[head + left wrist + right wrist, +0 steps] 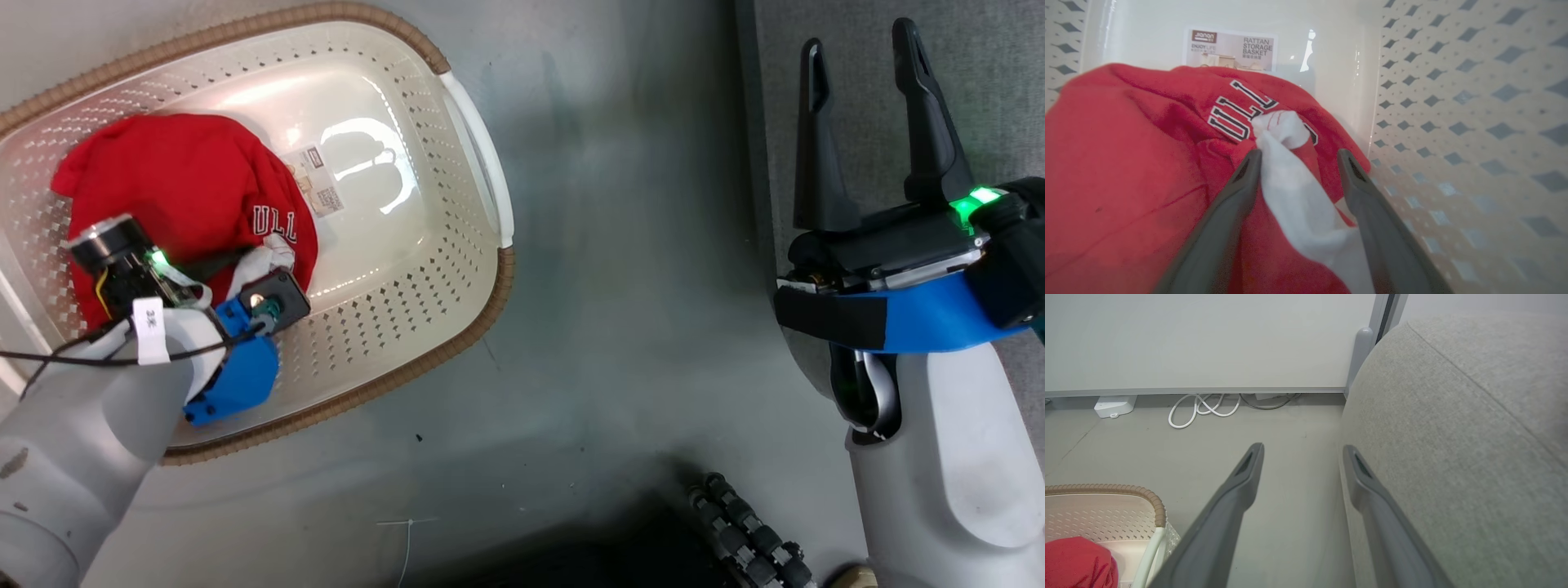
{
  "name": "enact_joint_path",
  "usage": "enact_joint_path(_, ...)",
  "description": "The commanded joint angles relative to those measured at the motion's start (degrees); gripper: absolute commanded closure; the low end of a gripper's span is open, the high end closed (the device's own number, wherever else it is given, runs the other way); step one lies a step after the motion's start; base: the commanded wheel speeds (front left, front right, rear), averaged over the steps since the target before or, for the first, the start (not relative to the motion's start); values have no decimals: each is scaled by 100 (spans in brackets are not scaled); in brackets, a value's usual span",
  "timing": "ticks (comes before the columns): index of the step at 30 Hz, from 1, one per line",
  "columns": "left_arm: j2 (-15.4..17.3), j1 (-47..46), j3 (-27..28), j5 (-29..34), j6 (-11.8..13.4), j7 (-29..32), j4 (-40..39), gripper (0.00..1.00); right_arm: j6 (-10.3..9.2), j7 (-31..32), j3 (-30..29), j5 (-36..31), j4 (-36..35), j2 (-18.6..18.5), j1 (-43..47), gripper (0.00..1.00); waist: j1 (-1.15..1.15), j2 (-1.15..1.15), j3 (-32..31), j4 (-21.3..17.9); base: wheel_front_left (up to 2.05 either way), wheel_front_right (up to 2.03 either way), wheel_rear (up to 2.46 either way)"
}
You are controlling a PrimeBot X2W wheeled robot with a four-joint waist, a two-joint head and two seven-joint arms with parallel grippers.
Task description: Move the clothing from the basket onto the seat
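Note:
The clothing (180,180) is a red bundle with white lettering, lying in the left half of the cream perforated basket (482,318). My left arm reaches down into the basket over it. In the left wrist view my left gripper (1298,157) is open, its fingers straddling a white fold (1290,192) of the clothing (1126,163), not closed on it. My right gripper (859,45) is open and holds nothing, hovering at the edge of the grey seat (1004,82). From the right wrist, that gripper (1302,453) points along the seat (1453,437), with the basket (1106,490) at lower left.
A printed sticker (318,180) lies on the basket floor beside the clothing. Grey floor (637,245) separates basket and seat. A coiled white cable (1200,410) and a small white box (1114,406) sit by the far wall. A black ribbed part (751,531) shows at the bottom.

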Motion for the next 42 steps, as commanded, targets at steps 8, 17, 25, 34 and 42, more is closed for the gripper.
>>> enact_joint_path(8,-68,-305,0,137,5,145,329,0,-4,0,-50,24,-128,17,-53,0,-1,0,202,24,0,0,0)
enact_joint_path(17,-213,-303,2,215,5,65,448,100,-4,0,-72,31,-88,17,-78,0,-1,0,163,70,0,0,0)
enact_joint_path(25,-388,-214,1,-62,5,-137,470,100,-4,0,-120,45,-9,17,-15,0,-1,0,-91,119,0,0,0)
enact_joint_path(34,-723,-48,1,-447,5,-433,241,100,-4,0,-189,-16,141,16,154,0,-1,0,-632,317,0,0,0)
enact_joint_path(42,-889,170,1,-979,5,-571,-195,100,-4,0,-265,-79,301,13,343,0,-1,0,-1332,549,0,0,0)
